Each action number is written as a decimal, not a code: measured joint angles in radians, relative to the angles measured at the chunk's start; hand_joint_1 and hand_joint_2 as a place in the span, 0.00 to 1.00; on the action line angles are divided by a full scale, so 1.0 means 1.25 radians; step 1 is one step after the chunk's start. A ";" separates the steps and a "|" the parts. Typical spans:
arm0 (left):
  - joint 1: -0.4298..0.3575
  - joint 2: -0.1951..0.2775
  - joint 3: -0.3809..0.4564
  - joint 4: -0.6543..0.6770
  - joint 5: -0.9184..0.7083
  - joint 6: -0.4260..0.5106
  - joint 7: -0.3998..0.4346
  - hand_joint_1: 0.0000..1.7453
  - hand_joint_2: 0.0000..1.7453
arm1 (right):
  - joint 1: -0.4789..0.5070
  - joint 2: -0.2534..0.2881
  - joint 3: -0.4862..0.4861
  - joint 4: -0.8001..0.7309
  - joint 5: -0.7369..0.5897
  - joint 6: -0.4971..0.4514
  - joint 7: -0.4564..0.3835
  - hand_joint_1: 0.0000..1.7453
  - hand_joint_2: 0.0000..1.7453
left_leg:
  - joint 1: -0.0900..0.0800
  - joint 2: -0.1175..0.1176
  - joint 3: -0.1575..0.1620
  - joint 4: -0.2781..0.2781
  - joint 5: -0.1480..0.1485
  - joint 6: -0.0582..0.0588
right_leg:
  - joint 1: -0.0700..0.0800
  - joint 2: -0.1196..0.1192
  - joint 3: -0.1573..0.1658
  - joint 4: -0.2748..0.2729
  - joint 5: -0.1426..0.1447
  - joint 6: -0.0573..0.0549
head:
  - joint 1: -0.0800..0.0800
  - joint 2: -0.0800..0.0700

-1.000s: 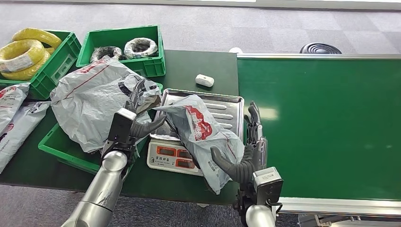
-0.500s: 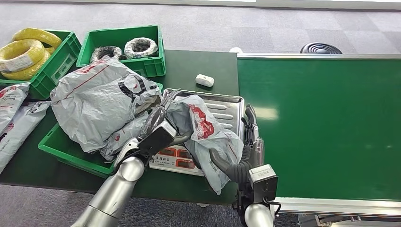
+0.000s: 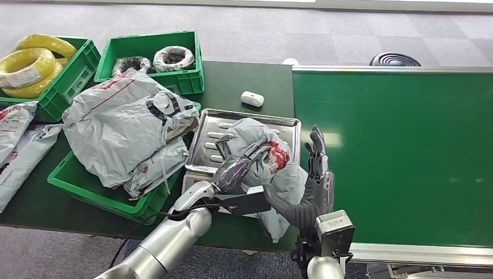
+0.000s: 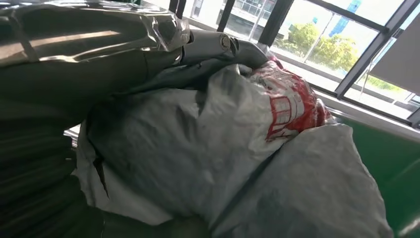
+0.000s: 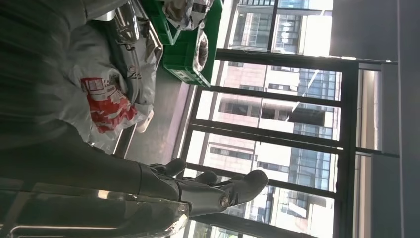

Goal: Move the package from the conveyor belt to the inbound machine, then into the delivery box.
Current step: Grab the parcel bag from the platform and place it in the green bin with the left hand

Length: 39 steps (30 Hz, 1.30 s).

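Observation:
A grey package with red print lies crumpled on the steel tray of the scale. My left hand reaches across and grips it from above, fingers curved over its top. In the left wrist view the package bulges under the fingers. My right hand stands at the package's right side next to the conveyor belt, fingers straight and apart, thumb against the bag's lower part. The right wrist view shows those fingers holding nothing, and the package beyond.
A green crate left of the scale holds big grey bags. Behind it stand a crate with yellow coils and a crate with wrapped coils. A small white device lies behind the tray. More bags lie at far left.
My left hand swung from the crate's edge rightward onto the package. The package bunched up and shifted toward my right hand. My right hand stayed beside it.

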 joint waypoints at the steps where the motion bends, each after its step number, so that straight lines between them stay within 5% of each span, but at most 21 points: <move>1: -0.005 -0.003 -0.002 0.006 0.000 -0.003 0.000 0.97 1.00 | 0.001 0.002 -0.002 -0.007 0.004 0.002 0.002 0.00 1.00 | 0.000 0.000 0.000 0.000 0.000 0.000 | 0.000 0.000 0.000 0.000 0.000 0.000 | 0.000 0.000; 24: -0.043 -0.022 0.049 0.033 0.092 -0.003 -0.036 0.99 1.00 | 0.013 0.017 -0.030 -0.056 0.019 0.008 -0.003 0.00 1.00 | 0.000 0.000 0.000 0.000 0.000 0.000 | 0.000 0.000 0.000 0.000 0.000 0.000 | 0.000 0.000; 30: -0.059 -0.013 0.173 -0.020 0.299 -0.001 -0.058 1.00 1.00 | 0.015 0.017 -0.029 -0.048 0.005 0.008 -0.008 0.00 1.00 | 0.000 0.001 0.000 0.000 0.000 0.000 | 0.000 0.001 -0.001 0.001 0.000 0.000 | 0.000 0.000; 39: -0.148 0.051 0.385 -0.092 0.439 0.091 -0.054 0.99 1.00 | 0.013 0.017 -0.008 -0.006 -0.030 -0.006 -0.023 0.00 1.00 | 0.000 0.001 0.000 0.000 0.001 -0.001 | 0.000 0.001 -0.002 0.003 0.000 0.000 | 0.000 0.000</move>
